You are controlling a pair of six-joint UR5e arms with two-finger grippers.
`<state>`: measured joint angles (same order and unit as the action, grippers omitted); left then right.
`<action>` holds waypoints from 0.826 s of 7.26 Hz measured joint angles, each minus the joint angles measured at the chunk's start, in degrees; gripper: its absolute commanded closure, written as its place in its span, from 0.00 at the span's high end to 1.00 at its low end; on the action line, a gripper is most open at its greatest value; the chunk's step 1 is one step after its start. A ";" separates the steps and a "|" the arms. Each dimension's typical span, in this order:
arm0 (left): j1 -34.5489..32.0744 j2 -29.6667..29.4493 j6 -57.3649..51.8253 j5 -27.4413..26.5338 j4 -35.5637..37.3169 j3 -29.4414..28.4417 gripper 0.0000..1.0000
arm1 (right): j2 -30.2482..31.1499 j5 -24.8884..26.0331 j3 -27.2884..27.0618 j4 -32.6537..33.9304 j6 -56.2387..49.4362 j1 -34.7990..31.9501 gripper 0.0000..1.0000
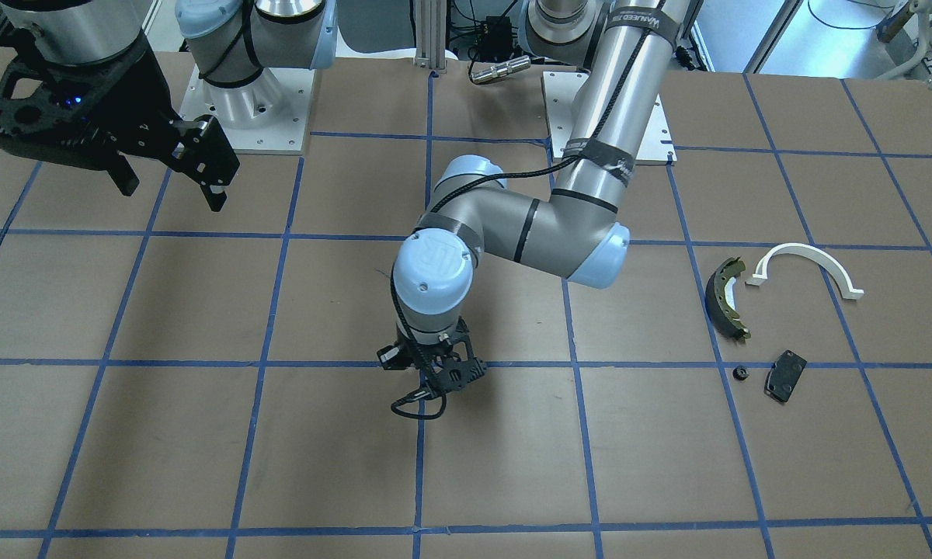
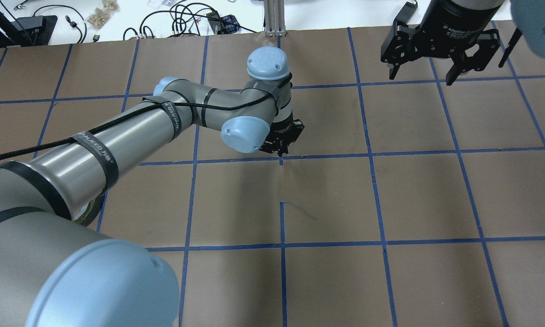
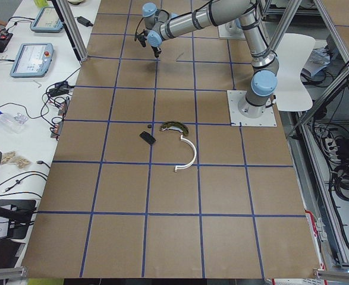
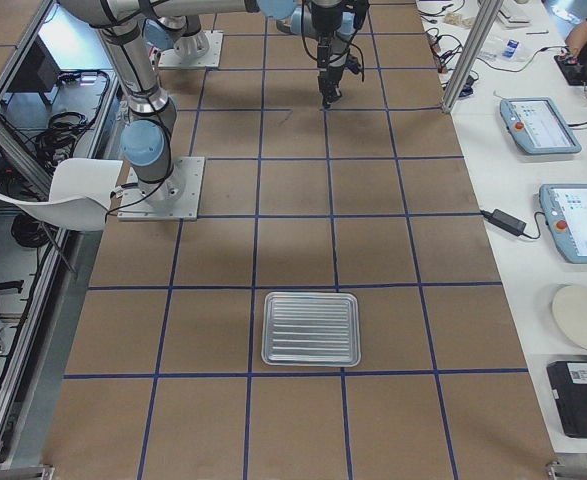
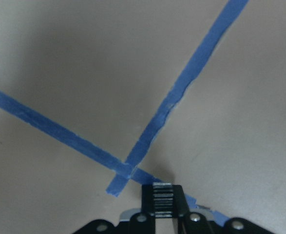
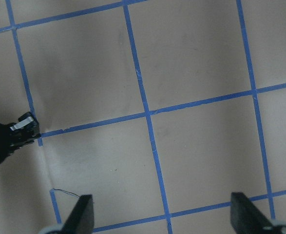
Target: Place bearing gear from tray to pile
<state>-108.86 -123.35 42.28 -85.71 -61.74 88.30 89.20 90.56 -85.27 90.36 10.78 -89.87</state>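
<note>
Left hand (image 2: 280,152) over tape cross (image 5: 125,170), WANEED strap (image 1: 607,161) on its arm

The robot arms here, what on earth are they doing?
The left arm's claw is low over the middle of the table, closed on a small ridged part. The right claw hangs open and empty. The metal tray looks empty, and a small dark gear lies with the brake shoe, white arc and pad plate.

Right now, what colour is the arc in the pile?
The arc is white; clearest in the front-facing view.
</note>
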 measured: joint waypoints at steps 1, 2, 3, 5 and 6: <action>4.26 2.11 -9.51 -0.78 -2.83 0.16 0.00 | -0.04 -0.07 -0.22 0.19 -0.12 -0.02 1.00; 9.52 4.18 -20.16 -2.10 -5.62 0.26 0.00 | -0.06 -0.10 -0.39 0.29 -0.36 -0.03 1.00; 14.93 5.81 -30.52 -3.21 -7.79 0.44 0.00 | -0.04 -0.08 -0.60 0.32 -0.64 -0.03 1.00; 25.40 7.74 -50.25 -4.40 -9.21 2.33 0.00 | 0.02 -0.03 -1.03 0.34 -0.80 -0.03 1.00; 29.74 8.20 -58.82 -4.89 -8.93 3.44 0.00 | 0.05 -0.03 -1.09 0.34 -0.80 -0.04 1.00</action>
<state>-79.13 -115.14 -16.55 -90.60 -70.67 91.74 89.26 90.54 -86.35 90.70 9.98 -89.91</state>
